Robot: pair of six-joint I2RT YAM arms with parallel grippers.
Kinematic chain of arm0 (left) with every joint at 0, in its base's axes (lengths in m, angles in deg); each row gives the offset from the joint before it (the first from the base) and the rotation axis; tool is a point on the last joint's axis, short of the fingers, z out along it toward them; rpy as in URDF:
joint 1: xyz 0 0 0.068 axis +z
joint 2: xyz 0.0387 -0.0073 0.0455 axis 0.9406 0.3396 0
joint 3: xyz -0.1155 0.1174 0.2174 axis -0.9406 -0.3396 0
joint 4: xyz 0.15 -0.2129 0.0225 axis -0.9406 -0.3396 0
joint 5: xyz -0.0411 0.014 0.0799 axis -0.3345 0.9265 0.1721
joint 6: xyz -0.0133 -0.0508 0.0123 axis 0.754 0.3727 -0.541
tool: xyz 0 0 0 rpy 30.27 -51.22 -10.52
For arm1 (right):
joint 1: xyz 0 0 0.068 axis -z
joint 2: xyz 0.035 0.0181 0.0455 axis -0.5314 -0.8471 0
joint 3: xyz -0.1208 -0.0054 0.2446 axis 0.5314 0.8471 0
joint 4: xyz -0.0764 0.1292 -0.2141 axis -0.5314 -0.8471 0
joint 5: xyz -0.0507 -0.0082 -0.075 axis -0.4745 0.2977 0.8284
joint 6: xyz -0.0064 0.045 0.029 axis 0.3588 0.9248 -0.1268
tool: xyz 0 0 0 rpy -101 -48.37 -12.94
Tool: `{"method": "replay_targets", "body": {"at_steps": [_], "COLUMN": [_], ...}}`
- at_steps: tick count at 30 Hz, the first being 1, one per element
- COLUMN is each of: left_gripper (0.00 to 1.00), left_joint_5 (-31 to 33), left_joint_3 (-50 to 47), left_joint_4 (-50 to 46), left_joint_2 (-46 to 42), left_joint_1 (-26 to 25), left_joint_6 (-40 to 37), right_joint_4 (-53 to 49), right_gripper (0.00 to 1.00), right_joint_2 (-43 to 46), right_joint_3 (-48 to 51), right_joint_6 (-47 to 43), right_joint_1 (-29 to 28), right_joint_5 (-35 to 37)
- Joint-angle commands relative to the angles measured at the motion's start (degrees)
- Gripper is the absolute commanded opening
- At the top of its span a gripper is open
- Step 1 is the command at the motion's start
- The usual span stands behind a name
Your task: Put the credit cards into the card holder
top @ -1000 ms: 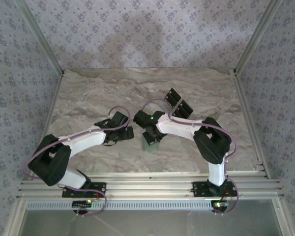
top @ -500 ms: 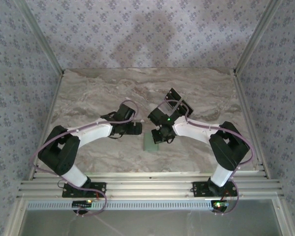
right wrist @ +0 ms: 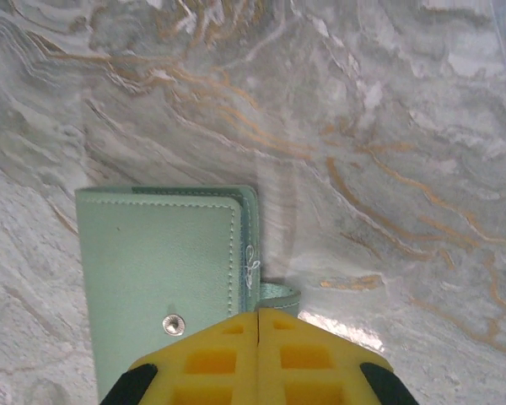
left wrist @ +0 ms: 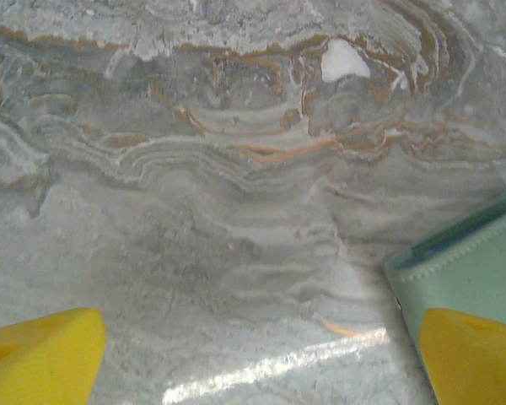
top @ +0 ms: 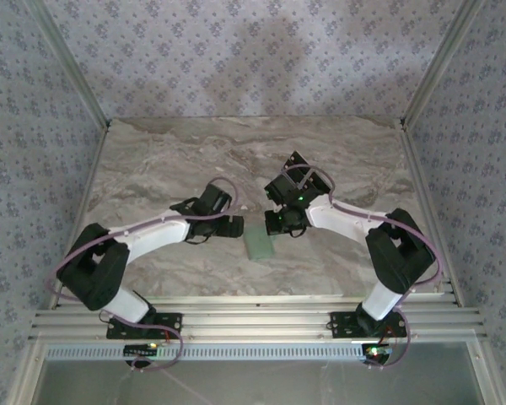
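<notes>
**Right gripper clenched at card holder, left gripper spread beside it**

Right gripper (right wrist: 260, 314) is sitting clenched, with its yellow fingers (right wrist: 320, 359) pressing pad to pad and just a seam line between them. The tips are sitting at the edge of the small flat pale green stitched card holder (right wrist: 160, 261), which is lying closed on the grey marble-pattern tabletop (right wrist: 388, 126). The thin pale green strap loop (right wrist: 280, 294) is poking out right at the tips; cannot tell if it is pinched. The round silver snap stud (right wrist: 174, 322) is showing just beside the fingers.

Left gripper (left wrist: 253, 363) is hanging released, jaws wide apart, with bare marble showing between them. A corner of the card holder is lying just by one finger.

From the top camera, the two grippers are facing each other, with the card holder lying between them, slightly toward the bases. Dark flat rectangular cards (top: 295, 160) are lying farther back, partly hidden by the right arm (top: 346, 221).
</notes>
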Motion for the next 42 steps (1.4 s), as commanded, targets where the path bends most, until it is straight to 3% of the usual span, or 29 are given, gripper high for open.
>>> {"method": "replay_targets", "body": {"at_steps": [1,4,10,16,30,42], "left_gripper": [0.95,0.96,0.96,0.96,0.97,0.96], "left_joint_5": [2.6,5.6,14.3,19.1,14.3,12.4], "left_joint_3": [-1.8,-3.1,-5.2,-7.4,-11.0,-11.5], "left_joint_4": [0.2,0.1,0.5,3.3,10.1,8.5], "left_joint_2": [-3.5,-4.7,-4.9,-4.5,-3.3,-1.3], "left_joint_1": [-3.3,-7.4,-15.1,-19.2,-19.6,-20.0], "left_joint_6": [0.0,0.7,9.7,18.6,20.1,20.7], "right_joint_4": [0.3,0.6,0.9,1.2,0.9,1.1], "right_gripper": [0.0,0.0,0.0,0.0,0.0,0.0], "right_joint_2": [-1.8,-2.2,-2.3,-1.4,2.2,0.9], "right_joint_3": [-2.1,-1.9,-1.4,-0.3,2.0,1.9], "right_joint_6": [-0.5,-0.3,0.4,1.1,5.2,5.4], "right_joint_1": [0.3,0.3,0.1,-0.3,-3.5,-4.2], "right_joint_5": [-1.3,-1.7,-1.8,-1.7,0.4,1.2]}}
